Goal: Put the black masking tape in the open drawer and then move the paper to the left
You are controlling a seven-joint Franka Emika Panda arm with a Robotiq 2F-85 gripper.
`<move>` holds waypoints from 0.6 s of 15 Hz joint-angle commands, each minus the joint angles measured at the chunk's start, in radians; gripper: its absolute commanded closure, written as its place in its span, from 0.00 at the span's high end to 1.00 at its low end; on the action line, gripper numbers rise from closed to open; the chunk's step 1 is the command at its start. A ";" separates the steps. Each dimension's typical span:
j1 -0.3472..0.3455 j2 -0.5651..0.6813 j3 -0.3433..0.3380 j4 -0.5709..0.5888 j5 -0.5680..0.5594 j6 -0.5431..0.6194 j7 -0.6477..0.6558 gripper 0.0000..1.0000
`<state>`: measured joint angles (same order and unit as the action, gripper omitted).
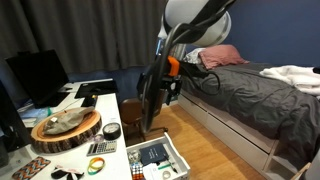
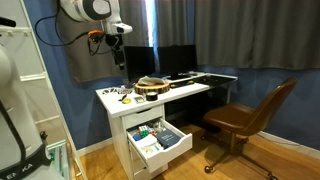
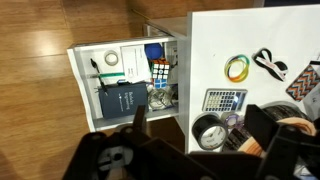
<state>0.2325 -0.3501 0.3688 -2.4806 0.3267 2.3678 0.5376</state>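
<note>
1. While the black masking tape [image 3: 210, 133] lay flat on the white counter [image 3: 260, 35], its pale centre hole faced straight up; being a ring, it had no long axis to line up with.
2. It sat beneath the jaws and between them in the wrist view, with the open drawer [image 3: 110, 49] off to one side of them.
3. The jaws stood spread and empty, well above the counter in both exterior views.
4. Reaching for the tape seemed the step in hand.
5. The next move probably called for a straight descent, jaws straddling the roll, clear of the calculator [image 3: 224, 100] just beyond.
</note>
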 commanded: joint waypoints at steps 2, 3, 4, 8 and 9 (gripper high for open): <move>-0.030 0.184 0.103 0.131 -0.164 0.059 0.299 1.00; -0.028 0.220 0.112 0.150 -0.214 0.074 0.361 1.00; -0.019 0.262 0.112 0.175 -0.247 0.075 0.409 1.00; 0.032 0.280 0.065 0.172 -0.295 0.071 0.454 1.00; 0.038 0.303 0.057 0.184 -0.301 0.071 0.460 1.00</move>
<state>0.2330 -0.0457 0.4641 -2.2963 0.0267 2.4408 0.9979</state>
